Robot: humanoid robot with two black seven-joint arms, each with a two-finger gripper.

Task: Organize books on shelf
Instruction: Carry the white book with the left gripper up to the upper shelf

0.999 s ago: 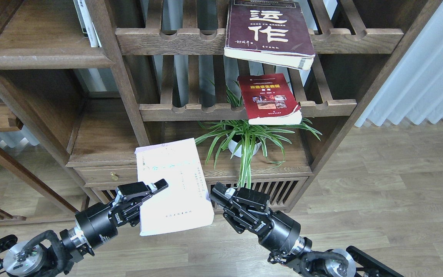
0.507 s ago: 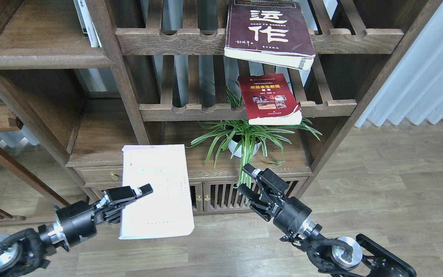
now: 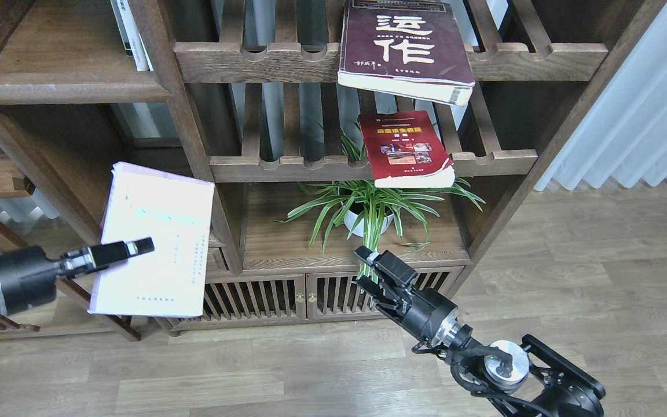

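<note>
Pale lavender-white book [image 3: 154, 243] at left; red book [image 3: 406, 147] with a yellow band; dark maroon book [image 3: 403, 43] with white characters, upper centre.

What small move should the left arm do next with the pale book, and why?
Probably carry the pale book a little further up and forward, toward the flat shelf. The left tool holds it in front of the bookcase, below that board and not yet resting on anything.

Two black arms are seen. The left arm [image 3: 12, 279] is formed of a smooth matte-black cylinder with a silver ring at its near end, and is ended by a slim black tool [image 3: 128, 248] with a small silver band. The right arm [image 3: 472, 353] is built of angular black blocks, a ribbed silver collar, looped black cables and a round silver joint cap with a green dot; its tool [image 3: 375, 265] is boxy and black.
</note>
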